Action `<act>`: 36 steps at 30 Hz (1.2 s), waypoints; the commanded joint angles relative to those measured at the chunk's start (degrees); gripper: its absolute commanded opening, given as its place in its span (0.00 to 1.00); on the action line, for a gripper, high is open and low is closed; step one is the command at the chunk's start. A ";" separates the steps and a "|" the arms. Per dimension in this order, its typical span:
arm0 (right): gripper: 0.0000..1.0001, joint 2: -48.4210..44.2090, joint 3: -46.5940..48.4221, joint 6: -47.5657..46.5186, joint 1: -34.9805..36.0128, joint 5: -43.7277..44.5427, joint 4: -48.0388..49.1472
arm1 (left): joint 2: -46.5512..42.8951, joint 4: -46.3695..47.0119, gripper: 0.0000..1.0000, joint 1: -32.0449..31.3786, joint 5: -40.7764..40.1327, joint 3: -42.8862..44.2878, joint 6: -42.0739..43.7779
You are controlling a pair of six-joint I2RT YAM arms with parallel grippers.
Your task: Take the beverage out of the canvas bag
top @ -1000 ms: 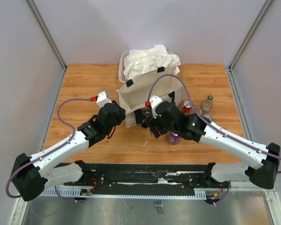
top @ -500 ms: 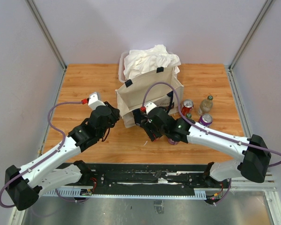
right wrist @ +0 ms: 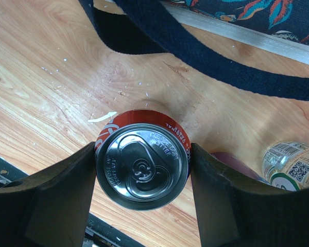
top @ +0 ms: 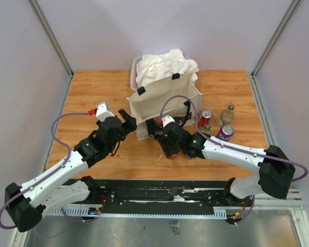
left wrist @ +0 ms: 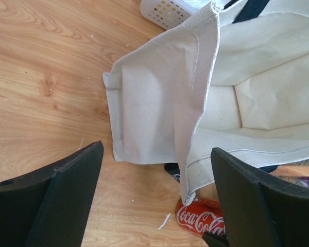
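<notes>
The cream canvas bag point(top: 165, 105) stands open in the middle of the table, and its navy strap point(right wrist: 195, 56) trails on the wood. The beverage, a red Coca-Cola can point(right wrist: 142, 164), is upright outside the bag, just in front of it. My right gripper point(right wrist: 142, 170) is shut on the can, one finger on each side. In the top view this gripper point(top: 170, 149) is at the bag's near face. My left gripper point(left wrist: 157, 200) is open by the bag's left corner point(left wrist: 159, 103), holding nothing. The can point(left wrist: 201, 218) shows below that corner.
A clear tub of white cloth point(top: 162, 69) sits behind the bag. To the bag's right stand a red can point(top: 205, 117), a purple can point(top: 225, 133), a brown bottle point(top: 226, 114) and a green-capped bottle point(right wrist: 291, 164). Metal posts and walls enclose the table.
My left gripper has opened and let go of the bag's edge, staying beside its left corner. The right gripper has lowered the can toward the table.
</notes>
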 commanded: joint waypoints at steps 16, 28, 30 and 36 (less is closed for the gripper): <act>0.93 -2.38 4.22 0.45 0.90 3.44 -7.31 | 8.04 4.45 0.99 0.76 -1.45 6.06 4.41; 0.95 -13.40 13.08 -1.64 2.18 10.86 -15.23 | 11.17 5.20 0.83 3.24 0.07 6.48 4.51; 0.94 -15.97 13.35 -1.48 2.18 13.93 -16.09 | 11.78 5.70 0.67 3.76 0.58 6.37 4.35; 0.79 -25.13 11.38 0.71 2.10 24.30 -17.32 | 14.07 5.59 0.08 4.73 2.20 7.22 3.71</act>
